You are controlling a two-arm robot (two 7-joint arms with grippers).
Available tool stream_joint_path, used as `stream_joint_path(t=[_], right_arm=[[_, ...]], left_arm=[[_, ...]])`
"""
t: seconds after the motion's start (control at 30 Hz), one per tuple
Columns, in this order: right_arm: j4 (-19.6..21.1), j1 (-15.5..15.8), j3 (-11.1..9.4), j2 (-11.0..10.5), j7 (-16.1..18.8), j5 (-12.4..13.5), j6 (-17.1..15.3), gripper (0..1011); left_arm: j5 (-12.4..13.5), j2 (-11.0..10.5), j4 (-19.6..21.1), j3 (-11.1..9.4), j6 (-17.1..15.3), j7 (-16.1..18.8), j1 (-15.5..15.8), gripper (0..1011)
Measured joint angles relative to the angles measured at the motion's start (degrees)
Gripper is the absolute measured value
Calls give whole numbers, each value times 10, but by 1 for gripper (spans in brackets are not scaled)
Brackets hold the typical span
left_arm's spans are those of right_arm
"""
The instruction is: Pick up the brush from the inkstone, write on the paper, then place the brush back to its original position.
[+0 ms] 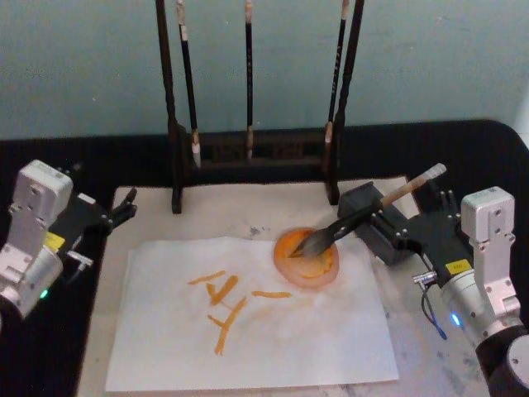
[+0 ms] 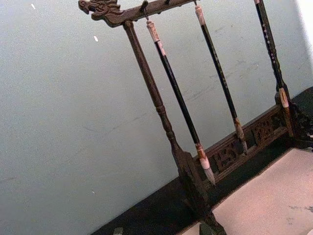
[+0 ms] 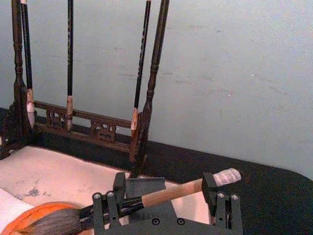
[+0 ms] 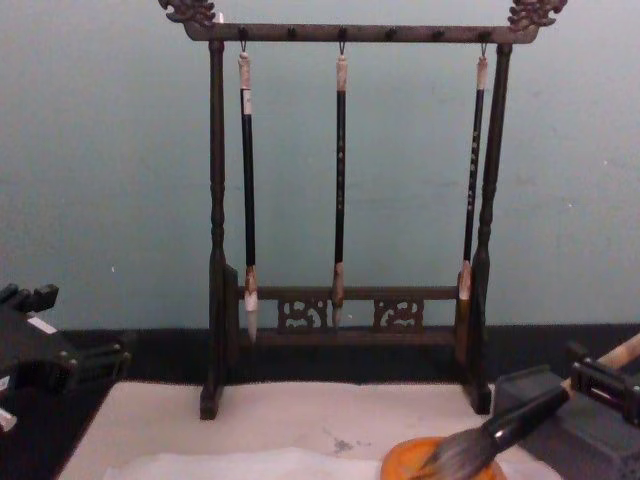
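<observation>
Nearest the robot, the thin, slightly wrinkled white paper (image 1: 248,322) is lying on the beige mat (image 1: 149,215), already carrying several orange strokes (image 1: 225,302), so I judge the writing step to be done and the return step to be in hand. Near the paper's far right corner, the round orange inkstone (image 1: 307,258) is sitting on the paper, and the thick tan-handled brush with the bushy grey tuft (image 1: 364,211) is lying across it, its tuft resting on the orange dish and its handle slanting up and away to the right of the inkstone. The right claw (image 3: 166,205) is sitting around that handle, its black fingers (image 3: 210,188) standing on either side; whether they are pressing or already parted I cannot tell. Far to the left of the inkstone, the left claw (image 1: 116,211) is idling at the mat's edge, fingers widely parted and empty. Behind the inkstone, the dark wooden rack (image 4: 350,180) is holding three slim black brushes. The next move, I judge, calls for letting go cleanly and drawing the right claw back without dragging the handle off the inkstone.
</observation>
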State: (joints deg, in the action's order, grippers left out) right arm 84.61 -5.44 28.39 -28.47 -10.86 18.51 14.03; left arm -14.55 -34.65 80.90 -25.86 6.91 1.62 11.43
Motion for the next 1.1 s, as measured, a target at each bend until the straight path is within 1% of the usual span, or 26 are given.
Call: stream_joint_path(t=[1.1], right_arm=[[0,0,0,0,0,0,0,1000]], left_arm=[[0,0,0,0,0,0,0,1010]])
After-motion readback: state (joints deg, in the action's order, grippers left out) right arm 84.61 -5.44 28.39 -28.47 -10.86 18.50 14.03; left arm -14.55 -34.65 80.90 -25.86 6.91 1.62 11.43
